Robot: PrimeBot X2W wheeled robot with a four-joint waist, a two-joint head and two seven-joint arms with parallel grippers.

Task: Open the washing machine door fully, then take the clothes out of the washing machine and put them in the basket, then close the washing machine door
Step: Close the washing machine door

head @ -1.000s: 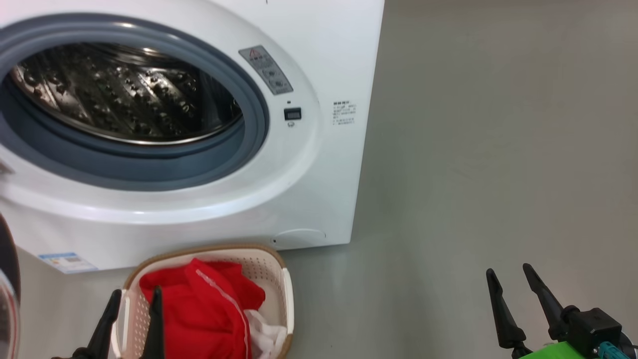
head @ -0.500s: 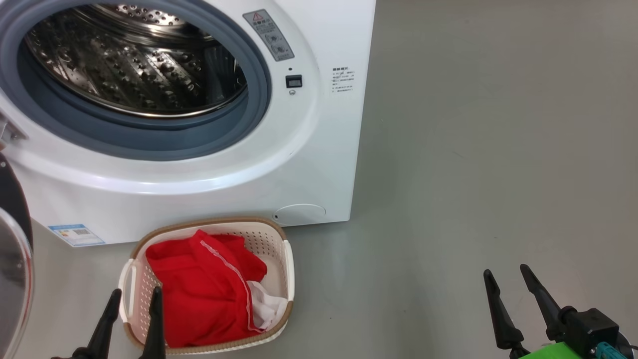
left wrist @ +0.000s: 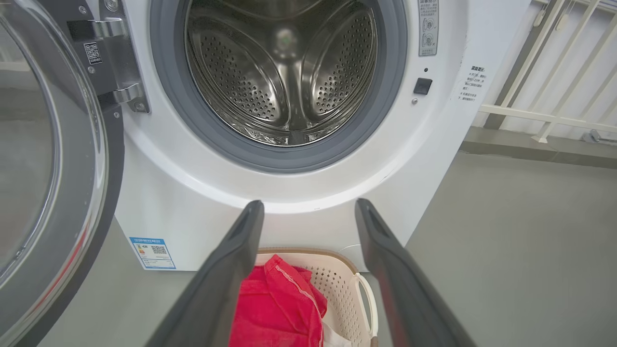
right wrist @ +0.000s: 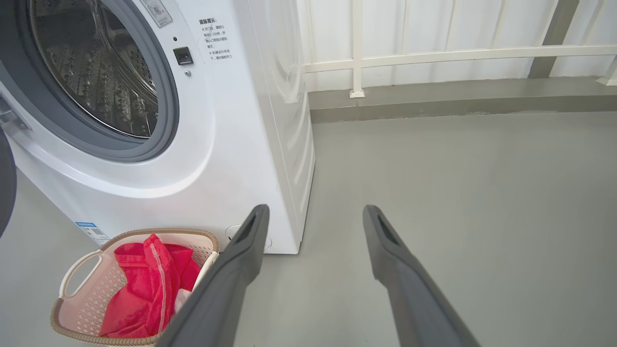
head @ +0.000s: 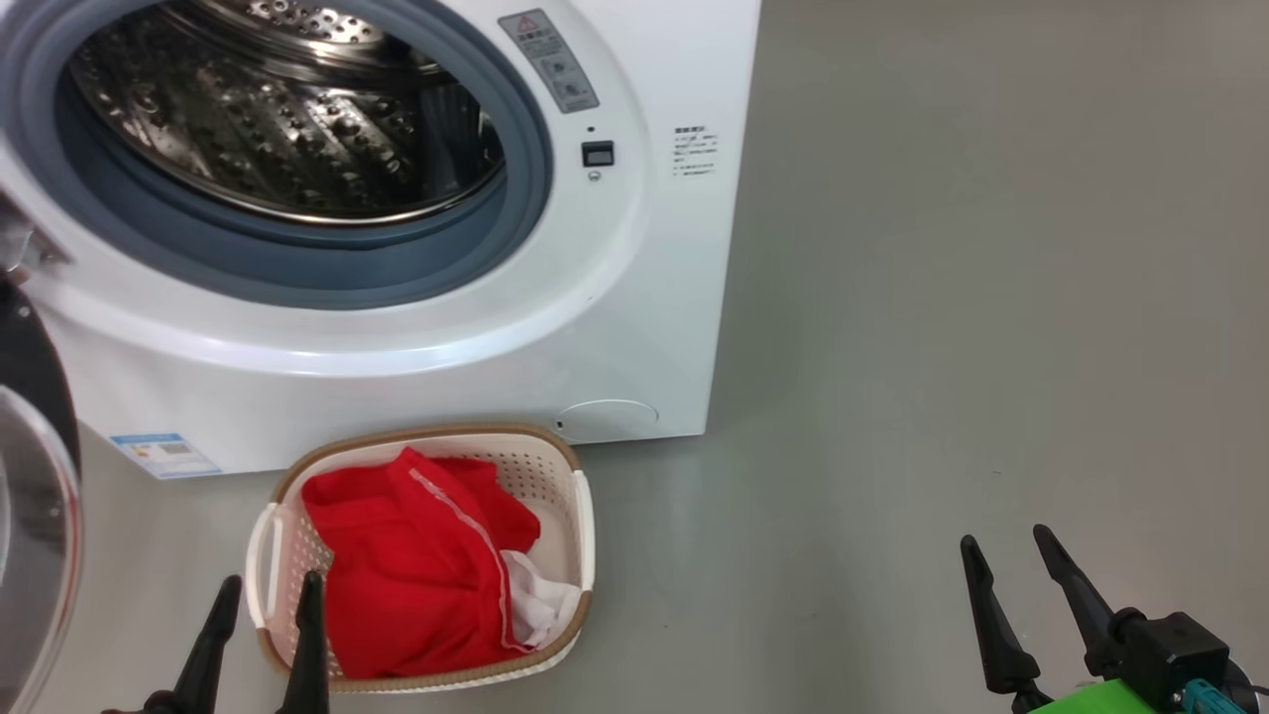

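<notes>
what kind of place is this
Probably a laundry corner, perhaps a balcony or utility space: a washing machine stands on a bare grey floor, a basket of red clothes before it, a white railing beyond.

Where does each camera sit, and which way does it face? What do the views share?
Head view: on the head, looking forward and down at the washing machine and the basket; left gripper lower left, right gripper lower right.
Left wrist view: left wrist, facing the drum and the washing machine door; own fingers.
Right wrist view: right wrist, facing the washing machine's corner and the floor; own fingers.
Shared: all show the clothes in the basket.
</notes>
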